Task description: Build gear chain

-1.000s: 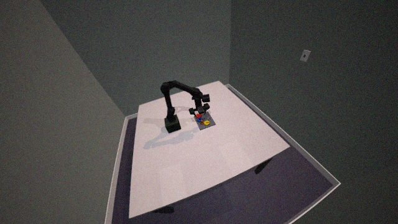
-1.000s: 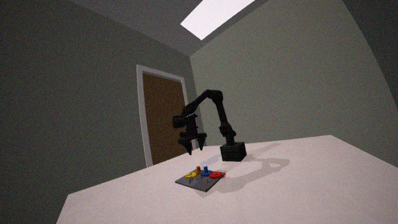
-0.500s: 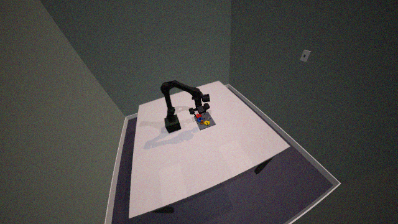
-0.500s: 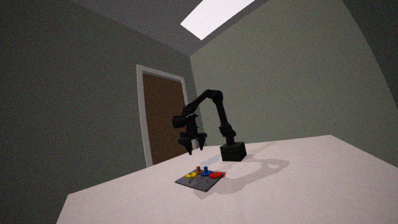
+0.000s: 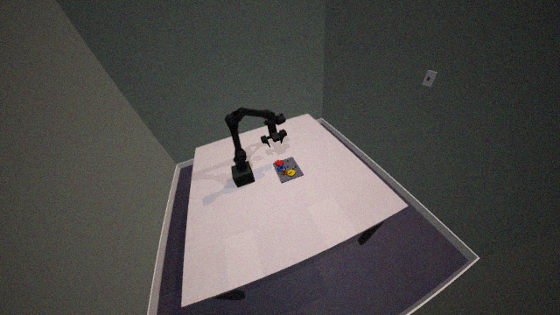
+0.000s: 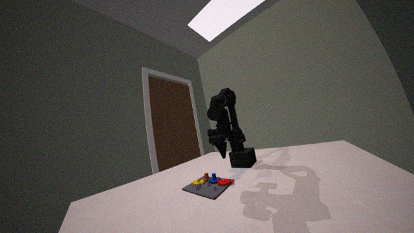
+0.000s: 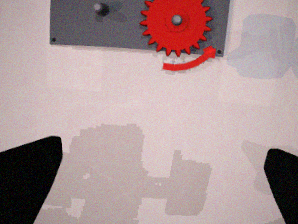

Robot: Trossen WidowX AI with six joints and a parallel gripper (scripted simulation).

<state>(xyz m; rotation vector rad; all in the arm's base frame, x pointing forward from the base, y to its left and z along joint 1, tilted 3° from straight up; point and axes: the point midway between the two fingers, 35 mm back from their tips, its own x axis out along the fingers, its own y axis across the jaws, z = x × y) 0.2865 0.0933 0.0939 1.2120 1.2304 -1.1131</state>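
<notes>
- The parallel-jaw gripper [image 5: 275,142] [image 6: 224,157] [image 7: 166,153] hangs beside the grey board [image 5: 290,178] [image 6: 207,194] [image 7: 125,35], its fingers spread and empty.
- On the board, a blue gear [image 5: 281,168] [image 6: 214,180] and an orange gear [image 5: 283,171] [image 6: 206,177] sit between the red gear [image 5: 278,163] [image 6: 224,182] [image 7: 165,30] and yellow gear [image 5: 291,173] [image 6: 198,182].

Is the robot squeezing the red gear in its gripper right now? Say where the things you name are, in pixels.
No, the gripper [image 5: 275,142] [image 7: 166,153] is wide open over bare table, and the red gear [image 5: 279,163] [image 6: 224,182] [image 7: 162,31] sits on its peg on the grey board [image 5: 289,178] [image 6: 207,193] [image 7: 125,37].
</notes>
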